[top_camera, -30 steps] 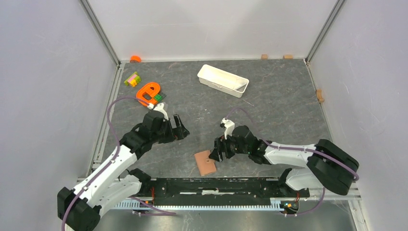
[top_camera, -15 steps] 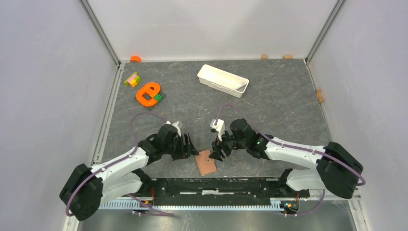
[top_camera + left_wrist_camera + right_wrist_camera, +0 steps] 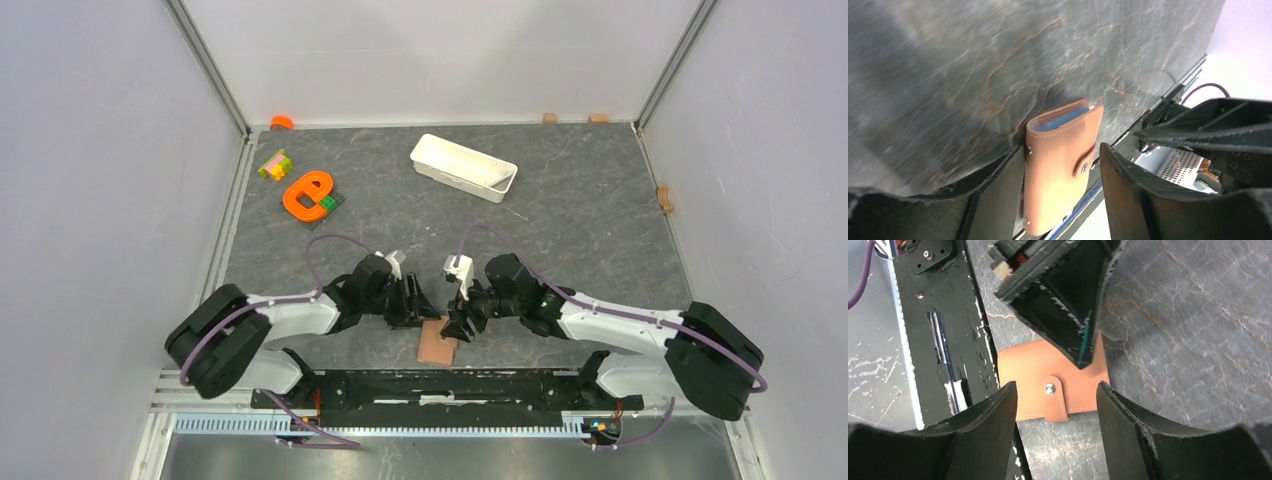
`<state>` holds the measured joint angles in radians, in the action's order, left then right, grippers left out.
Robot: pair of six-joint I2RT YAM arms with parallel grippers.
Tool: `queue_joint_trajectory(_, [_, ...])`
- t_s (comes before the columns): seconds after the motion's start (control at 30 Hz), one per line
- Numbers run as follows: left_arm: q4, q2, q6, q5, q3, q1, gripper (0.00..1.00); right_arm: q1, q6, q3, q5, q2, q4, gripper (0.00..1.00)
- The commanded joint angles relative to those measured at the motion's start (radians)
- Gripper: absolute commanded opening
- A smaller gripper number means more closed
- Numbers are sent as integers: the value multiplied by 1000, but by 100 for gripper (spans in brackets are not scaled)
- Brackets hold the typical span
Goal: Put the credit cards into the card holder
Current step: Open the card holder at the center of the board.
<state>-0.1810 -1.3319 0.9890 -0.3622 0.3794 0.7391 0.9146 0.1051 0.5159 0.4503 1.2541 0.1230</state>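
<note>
Heads up: your left gripper and right gripper both have their jaws apart with nothing held, crowded over the card holder. It lies flat on the table with the black base rail just on its near side, so I'd worry about them clashing or shoving it onto that rail. It's thin, smooth, stitched tan leather, rectangular, strap closed by a round metal stud, and what looks like a pale blue credit card edge peeks from its open end.

Tan leather card holder (round metal snap up) flat on grey marbled tabletop, between spread black fingers of right gripper; tip of left gripper overlaps far edge.
</note>
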Motion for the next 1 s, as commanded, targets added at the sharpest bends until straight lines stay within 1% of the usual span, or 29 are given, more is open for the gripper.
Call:
queue_joint_trajectory(0.0, [-175, -115, 41, -9, 70, 31, 63, 1, 51, -56, -81, -94, 30, 64])
queue_joint_trajectory(0.1, [-217, -164, 4, -16, 143, 42, 62, 0, 82, -82, -106, -131, 15, 64])
queue_joint_trajectory(0.17, [-177, -146, -48, 14, 171, 42, 62, -3, 105, -96, -91, -146, 13, 64])
queue_joint_trajectory(0.27, [30, -62, -161, 139, 196, 42, 63, -5, 163, -109, -68, -146, 20, 63])
queue_joint_trajectory(0.33, [168, 2, -228, 208, 202, 43, 65, -5, 202, -115, -4, -129, 43, 62])
queue_joint_trajectory(0.43, [322, 71, -292, 223, 181, 65, 69, -5, 262, -145, 56, -117, 109, 60])
queue_joint_trajectory(0.57, [342, 115, -299, 159, 121, 128, 72, -6, 269, -155, 44, -99, 121, 59])
queue_joint_trajectory(0.73, [342, 140, -303, 161, 105, 176, 75, -15, 251, -155, 37, -44, 126, 57])
queue_joint_trajectory(0.87, [361, 111, -319, 159, 113, 187, 70, -28, 263, -157, 72, -4, 155, 56])
queue_joint_trajectory(0.97, [352, 73, -328, 145, 117, 205, 68, -31, 295, -173, 115, 21, 199, 55])
